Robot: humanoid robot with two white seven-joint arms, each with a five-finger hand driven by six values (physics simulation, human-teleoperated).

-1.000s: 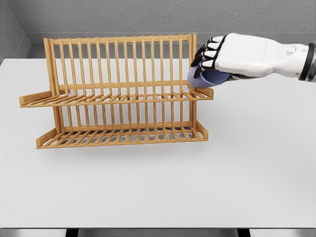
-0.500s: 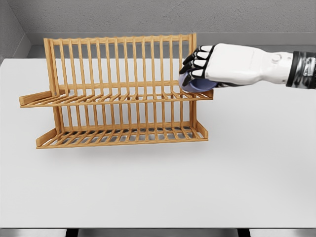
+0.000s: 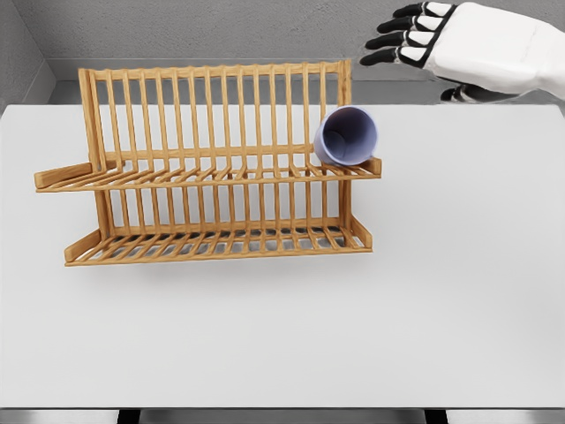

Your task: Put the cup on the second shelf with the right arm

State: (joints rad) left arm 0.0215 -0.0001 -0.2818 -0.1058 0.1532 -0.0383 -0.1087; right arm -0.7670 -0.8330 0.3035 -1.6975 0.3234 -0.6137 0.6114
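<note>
On upper shelf (image 3: pixel 212 177) lies unlabelled cup (image 3: pixel 346 137).

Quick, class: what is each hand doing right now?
Right hand: open, holding nothing, up above the cup.
Left hand: not in view.

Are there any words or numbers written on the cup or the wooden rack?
None. The blue cup, the wooden rack, the white table and the right hand all show plain surfaces with no words, numbers or signs.
</note>
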